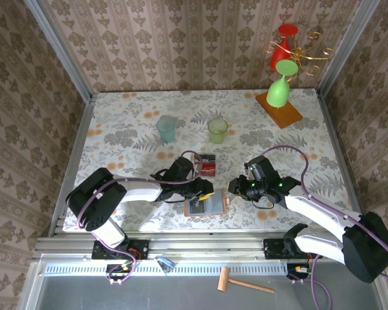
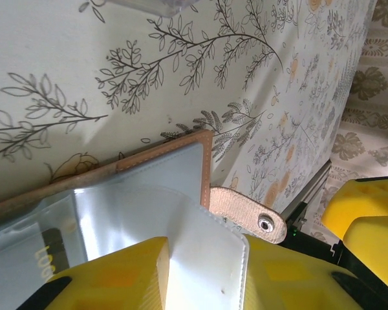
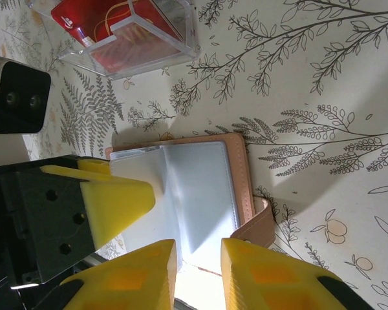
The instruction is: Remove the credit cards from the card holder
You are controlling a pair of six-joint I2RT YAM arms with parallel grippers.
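The tan card holder (image 1: 213,203) lies open near the table's front edge, its grey-blue pockets (image 3: 207,187) facing up and its snap strap (image 2: 249,216) sticking out to the side. My left gripper (image 2: 204,248) is part open around one pocket leaf (image 2: 207,265) and holds it up; its yellow finger (image 3: 116,200) rests on that leaf. A dark credit card (image 2: 52,258) with gold lettering shows inside a pocket. My right gripper (image 3: 197,248) hovers part open by the holder's right edge, with nothing clamped. Red credit cards (image 3: 123,39) lie in a clear tray (image 1: 208,165) just behind the holder.
Behind the tray stand a teal cup (image 1: 167,128) and a green cup (image 1: 217,130). An orange board (image 1: 279,108) at the back right carries an upturned green glass (image 1: 280,87) and a red one (image 1: 283,48). A wooden mallet (image 1: 246,282) lies below the table's front rail.
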